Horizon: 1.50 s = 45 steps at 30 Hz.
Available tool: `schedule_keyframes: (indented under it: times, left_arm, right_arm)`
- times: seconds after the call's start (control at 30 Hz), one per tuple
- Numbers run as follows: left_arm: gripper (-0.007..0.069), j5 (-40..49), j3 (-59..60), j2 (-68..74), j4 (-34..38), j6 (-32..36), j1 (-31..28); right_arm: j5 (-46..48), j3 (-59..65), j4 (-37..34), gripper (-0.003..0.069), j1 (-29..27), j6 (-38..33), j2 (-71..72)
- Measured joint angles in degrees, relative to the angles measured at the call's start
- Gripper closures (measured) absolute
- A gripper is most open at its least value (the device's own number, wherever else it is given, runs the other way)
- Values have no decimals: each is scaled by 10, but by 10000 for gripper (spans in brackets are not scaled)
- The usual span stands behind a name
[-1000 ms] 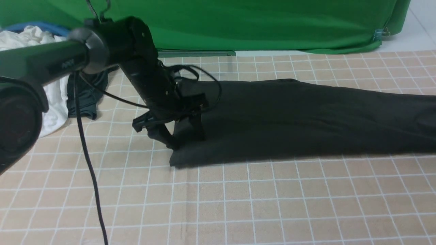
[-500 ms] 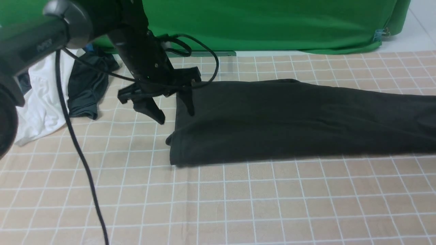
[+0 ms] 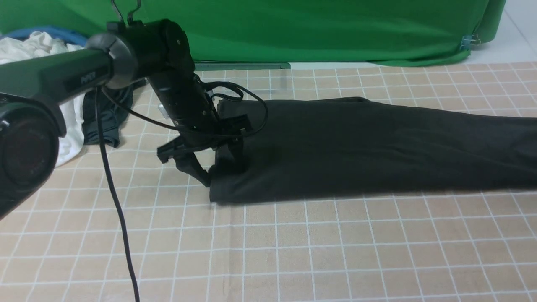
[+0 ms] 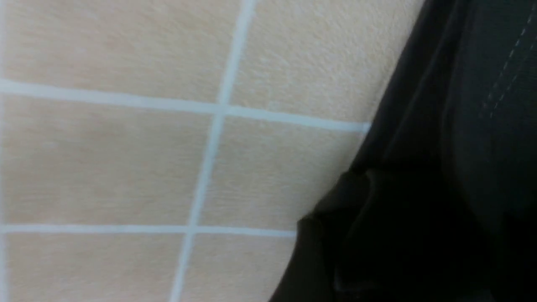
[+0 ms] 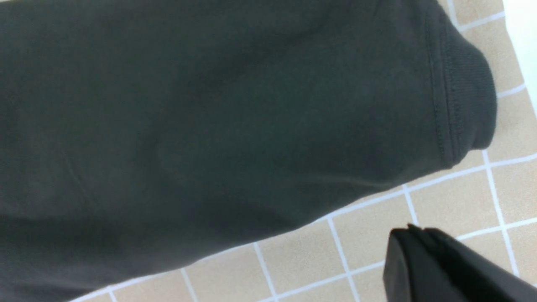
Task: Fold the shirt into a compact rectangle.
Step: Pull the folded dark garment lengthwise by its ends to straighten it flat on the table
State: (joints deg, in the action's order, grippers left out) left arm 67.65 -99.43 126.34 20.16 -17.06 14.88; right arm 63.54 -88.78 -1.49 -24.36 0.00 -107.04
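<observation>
**Desk:** How far along are you?

**Me:** I'm judging it at about halfway. The shirt (image 3: 356, 147) is lying as one long, narrow band across the checked cloth (image 3: 335, 251) on the worktop, so the sides are looking folded in already. I'm reckoning the end-over-end folds are what is remaining before it is a compact rectangle.

**Desk:** And the claws?

**Me:** I'm seeing the left claw (image 3: 216, 167) standing wide at the band's left end. One finger is pointing down outside the edge and the other is over the fabric, gripping nothing yet. The right claw (image 5: 415, 247) is showing pressed together and empty, hovering near the ribbed collar (image 5: 465, 96) at the other end.

**Desk:** Are you reading any print or label?

**Me:** I'm finding none on the shirt; no chest print or neck label is facing the cameras, only pale stitching along a hem. Some light lettering is showing on the left arm (image 3: 88, 77), but it's blurring too much to read. The white garment (image 3: 67, 126) and the small dark garment (image 3: 105, 117) are sitting well apart from the shirt.
</observation>
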Motion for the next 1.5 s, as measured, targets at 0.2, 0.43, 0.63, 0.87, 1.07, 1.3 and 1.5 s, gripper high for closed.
schedule_keyframes:
  times: [0.2, 0.43, 0.63, 0.87, 1.07, 1.3, 1.5]
  left_arm:
    - [120, 9, -4, 10, 13, 10, -1]
    - [213, 12, -4, 11, 15, 17, -1]
    - [449, -14, -4, 19, 92, 87, -3]
    - [447, 9, -3, 4, 128, 131, -30]
    - [447, 14, 11, -55, 24, 131, -52]
    - [447, 17, 13, -83, -1, 131, -57]
    - [447, 16, 15, -83, -4, 131, -57]
  right_arm:
    - [-1, 0, 0, 635, 0, 0, 0]
    - [-7, 0, -1, 635, 0, 0, 0]
    - [-7, 0, -1, 635, 0, -6, 0]
    - [39, 3, -1, 635, 0, -16, 0]
    - [23, 43, -2, 584, 0, -17, 1]
    - [-55, 75, -3, 221, 5, -18, -8]
    - [-107, 76, -4, 41, 5, -43, -24]
